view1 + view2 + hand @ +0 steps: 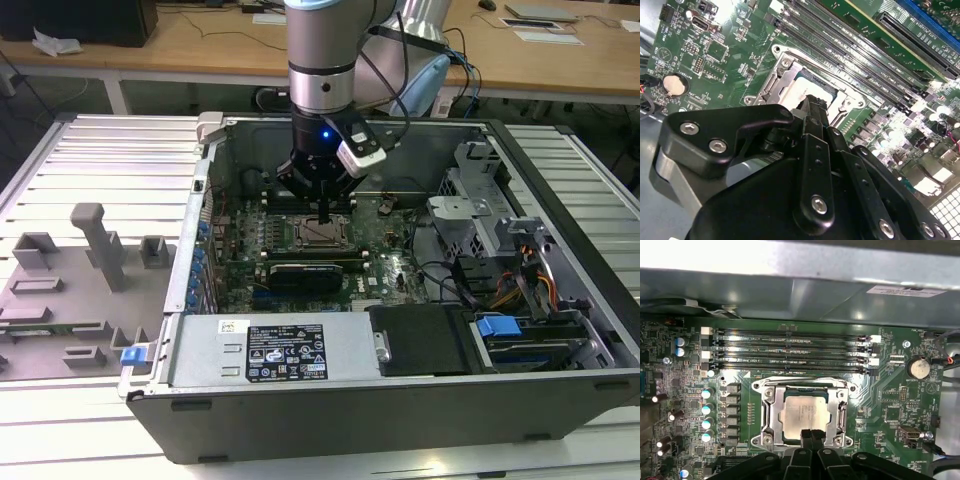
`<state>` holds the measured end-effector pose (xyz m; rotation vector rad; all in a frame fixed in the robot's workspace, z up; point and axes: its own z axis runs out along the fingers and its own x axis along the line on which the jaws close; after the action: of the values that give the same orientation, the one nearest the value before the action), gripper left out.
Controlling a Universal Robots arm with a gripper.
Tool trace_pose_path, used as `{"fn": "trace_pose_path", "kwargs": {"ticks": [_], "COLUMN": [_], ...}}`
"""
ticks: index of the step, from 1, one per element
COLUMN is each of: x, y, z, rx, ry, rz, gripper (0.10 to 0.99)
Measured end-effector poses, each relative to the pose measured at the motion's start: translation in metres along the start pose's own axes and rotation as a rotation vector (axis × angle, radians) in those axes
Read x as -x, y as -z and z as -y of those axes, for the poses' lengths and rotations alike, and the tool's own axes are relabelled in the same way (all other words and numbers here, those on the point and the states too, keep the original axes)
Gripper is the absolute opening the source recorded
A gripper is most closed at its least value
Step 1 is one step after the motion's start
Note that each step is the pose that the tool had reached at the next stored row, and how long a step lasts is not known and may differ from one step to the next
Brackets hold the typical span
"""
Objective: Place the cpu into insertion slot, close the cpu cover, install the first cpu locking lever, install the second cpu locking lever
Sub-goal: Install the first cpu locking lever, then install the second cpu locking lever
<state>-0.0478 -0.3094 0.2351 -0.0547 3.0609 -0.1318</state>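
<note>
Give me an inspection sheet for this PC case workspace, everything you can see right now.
Surface: ribbed metal table carrying the open computer case.
Job's things: cpu seated in the insertion slot; cpu cover lies flat around it.
Clutter: grey fixture blocks on the exterior view's left.
End effector: fingers together, tips at the cover's edge.
Cables: bundle inside the case, exterior view's right.
Surroundings: wooden desks behind.

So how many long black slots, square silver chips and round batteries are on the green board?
Long memory slots: 8
cpu: 1
Round coin battery: 1
Total: 10
</note>
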Motion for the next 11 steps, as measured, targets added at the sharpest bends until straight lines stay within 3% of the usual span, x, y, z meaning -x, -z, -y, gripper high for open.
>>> {"fn": "trace_pose_path", "kwargs": {"ticks": [11], "x": [0.0], "y": [0.0003], "z": [0.0007], "rx": [0.0], "ry": [0.0], "rz": [-0.0002], "gripper": [0.106]}}
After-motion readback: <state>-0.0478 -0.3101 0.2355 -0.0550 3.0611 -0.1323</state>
